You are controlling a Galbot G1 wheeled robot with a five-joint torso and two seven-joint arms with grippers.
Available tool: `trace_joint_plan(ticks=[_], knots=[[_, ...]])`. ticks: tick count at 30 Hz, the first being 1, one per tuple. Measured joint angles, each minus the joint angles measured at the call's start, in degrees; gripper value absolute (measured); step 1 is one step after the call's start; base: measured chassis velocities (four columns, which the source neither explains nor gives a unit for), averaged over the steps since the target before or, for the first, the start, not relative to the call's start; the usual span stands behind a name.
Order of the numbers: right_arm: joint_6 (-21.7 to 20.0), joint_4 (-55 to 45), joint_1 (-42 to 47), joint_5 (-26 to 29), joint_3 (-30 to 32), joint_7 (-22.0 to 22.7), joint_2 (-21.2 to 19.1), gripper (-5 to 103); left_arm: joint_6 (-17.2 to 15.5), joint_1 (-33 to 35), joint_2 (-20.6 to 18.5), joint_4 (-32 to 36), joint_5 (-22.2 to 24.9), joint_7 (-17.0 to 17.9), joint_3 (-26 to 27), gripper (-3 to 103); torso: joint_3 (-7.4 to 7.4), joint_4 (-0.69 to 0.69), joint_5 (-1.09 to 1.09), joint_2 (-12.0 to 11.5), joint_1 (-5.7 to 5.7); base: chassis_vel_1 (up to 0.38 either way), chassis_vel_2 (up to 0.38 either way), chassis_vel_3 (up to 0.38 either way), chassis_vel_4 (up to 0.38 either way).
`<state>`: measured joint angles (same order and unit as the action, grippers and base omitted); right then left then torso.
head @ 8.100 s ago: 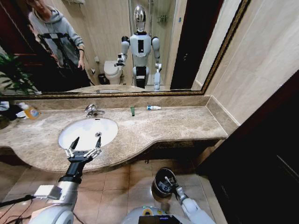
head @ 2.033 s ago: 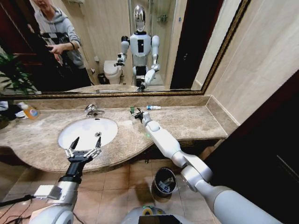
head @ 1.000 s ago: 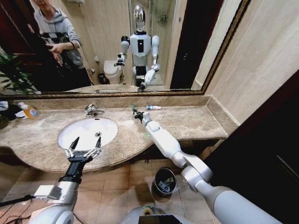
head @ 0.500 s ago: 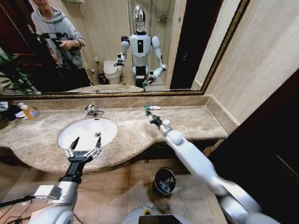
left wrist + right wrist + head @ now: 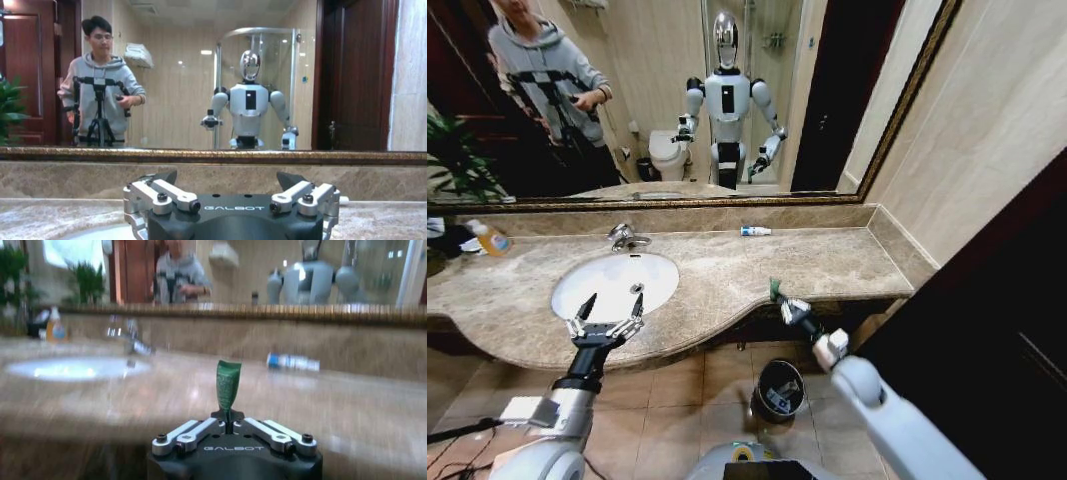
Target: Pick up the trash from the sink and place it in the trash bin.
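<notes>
Green tube (image 5: pixel 774 290) stands pinched upright in right hand (image 5: pixel 779 298).

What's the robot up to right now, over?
Right gripper shut on green tube, at counter's front edge above black bin. Left gripper open, idle over sink. Blue-and-white tube on counter. Path looks clear.

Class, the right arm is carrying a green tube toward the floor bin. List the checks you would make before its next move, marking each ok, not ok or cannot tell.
1. Right gripper shut on the green tube: ok.
2. Tube over the trash bin: not ok; it is at the counter's front edge.
3. Bin mouth open: ok.
4. Left gripper clear of the path, open over the sink: ok.
5. Counter free of trash: not ok; blue-and-white tube lies by the mirror.
</notes>
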<state>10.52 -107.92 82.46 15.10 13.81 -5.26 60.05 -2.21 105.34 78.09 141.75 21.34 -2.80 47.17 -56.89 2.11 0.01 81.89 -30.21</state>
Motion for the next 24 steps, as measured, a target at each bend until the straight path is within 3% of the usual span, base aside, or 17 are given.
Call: trace_joint_plan(ticks=[8,13,15,24], knots=[[3.76,10.88,3.18,-6.35,-0.40,-0.44,4.36,1,0.00,0.00,0.00,0.00,0.00,0.00,0.00,100,-0.01,0.00,0.00,0.00,-0.01,0.000,0.000,0.000,0.000],[3.14,22.76,-0.41,-8.83,-1.63,1.19,6.73,1,0.00,0.00,0.00,0.00,0.00,0.00,0.00,100,-0.01,0.01,-0.02,-0.01,-0.01,0.000,0.000,0.000,0.000],[1.72,30.04,-3.24,-9.82,-1.67,2.10,9.74,1,0.00,0.00,0.00,0.00,0.00,0.00,0.00,100,-0.01,0.00,0.00,-0.01,-0.02,0.000,0.000,0.000,0.000],[2.13,50.45,-12.56,-15.46,-1.90,2.49,15.97,1,0.00,0.00,0.00,0.00,0.00,-0.02,-0.01,100,-0.01,0.00,0.00,-0.01,-0.02,0.000,0.000,0.000,0.000]])
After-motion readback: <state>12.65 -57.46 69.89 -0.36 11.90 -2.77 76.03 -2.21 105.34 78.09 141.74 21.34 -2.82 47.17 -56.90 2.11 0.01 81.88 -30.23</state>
